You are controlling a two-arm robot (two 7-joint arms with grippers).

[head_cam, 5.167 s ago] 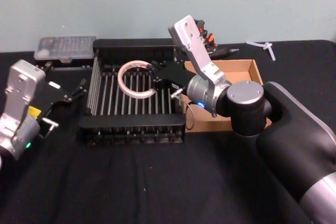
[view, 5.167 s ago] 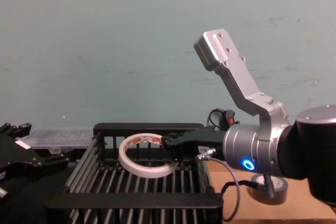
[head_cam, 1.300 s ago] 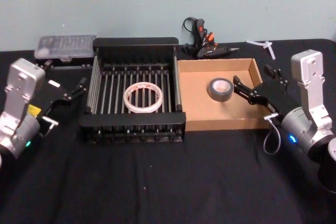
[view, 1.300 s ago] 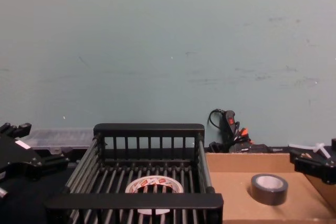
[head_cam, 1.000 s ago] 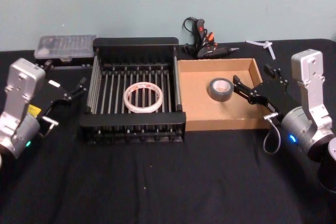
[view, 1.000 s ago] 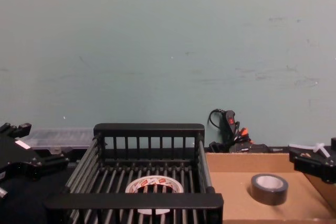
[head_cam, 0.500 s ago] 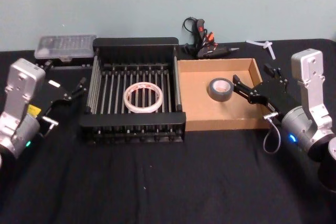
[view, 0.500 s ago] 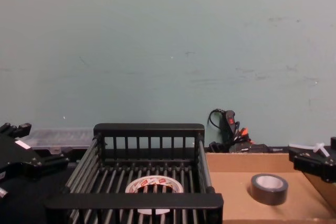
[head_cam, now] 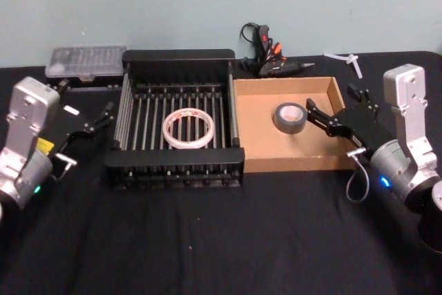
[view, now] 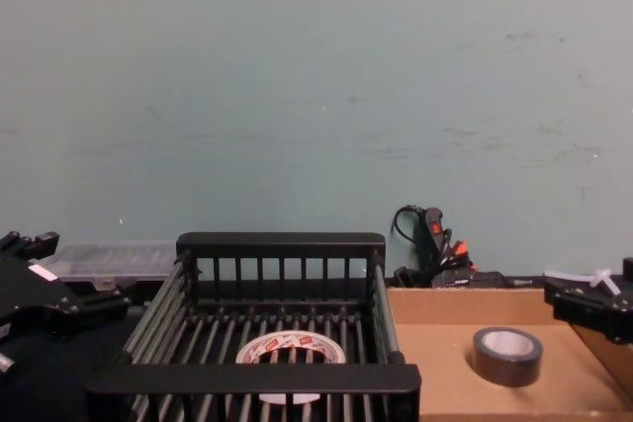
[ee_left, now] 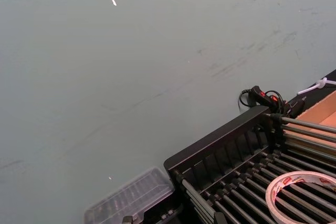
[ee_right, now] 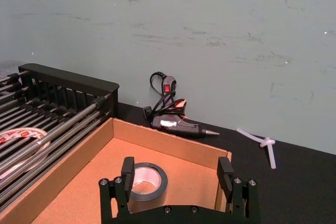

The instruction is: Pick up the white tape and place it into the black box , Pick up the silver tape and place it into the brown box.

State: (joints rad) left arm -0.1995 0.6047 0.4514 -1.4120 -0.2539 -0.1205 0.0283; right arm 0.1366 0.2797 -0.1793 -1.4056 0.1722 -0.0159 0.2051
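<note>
Flat on the barred floor of the black box (head_cam: 181, 64) lies the white tape (head_cam: 187, 128), a wide, thin cream ring with red print around its inner core. Beside it, inside the brown box (head_cam: 262, 150), the silver tape (head_cam: 290, 116) rests on the plain cardboard floor, a small thick grey roll with a pale core. My right gripper (head_cam: 312, 112) hangs over the brown box's right wall, jaws spread wide with nothing between them, near the silver roll but apart from it. My left gripper (head_cam: 105, 113) sits over the black table (head_cam: 207, 240) left of the black box, jaws parted and holding nothing.
</note>
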